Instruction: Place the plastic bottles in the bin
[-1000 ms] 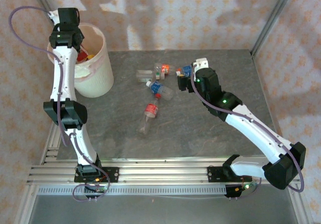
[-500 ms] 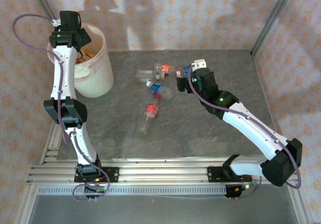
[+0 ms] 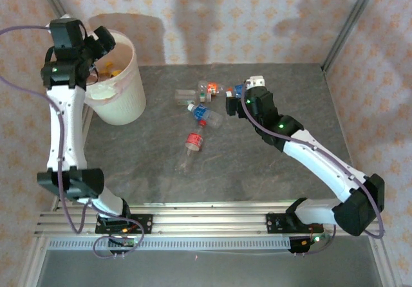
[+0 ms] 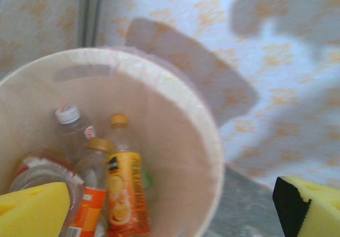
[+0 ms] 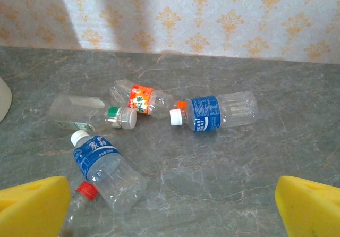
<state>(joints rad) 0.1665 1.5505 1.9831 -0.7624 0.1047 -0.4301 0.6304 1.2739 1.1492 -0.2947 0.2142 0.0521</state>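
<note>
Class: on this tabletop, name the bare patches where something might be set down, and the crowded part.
Bare: the near strip of table, short of the red-labelled bottle; the gap between bin and bottle cluster. Crowded: that far-middle cluster.

plastic bottles [image 5: 220, 111]: clear and glossy, we see printed labels
bin [image 3: 129, 97]: smooth white plastic, pinkish film liner
table [image 5: 239, 162]: grey, stone-like, we find it matt
right gripper pads [image 5: 308, 205]: matt yellow foam
</note>
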